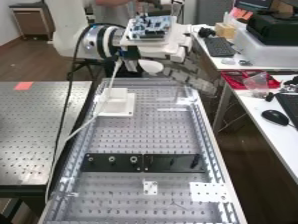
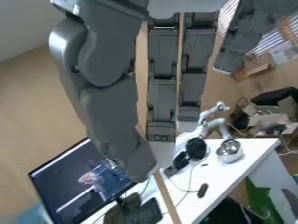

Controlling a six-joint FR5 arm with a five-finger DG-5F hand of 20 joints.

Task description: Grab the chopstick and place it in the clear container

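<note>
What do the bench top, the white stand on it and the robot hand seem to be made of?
Bench top: metal, probably, silvery with bright glints and rows of holes. White stand: perhaps plastic, plain white with crisp edges. Robot hand: smooth grey casing, maybe plastic or coated metal.

In the high view, the white arm enters from eleven o'clock; its dark grey hand hangs at one o'clock, curved fingers pointing towards four.
</note>
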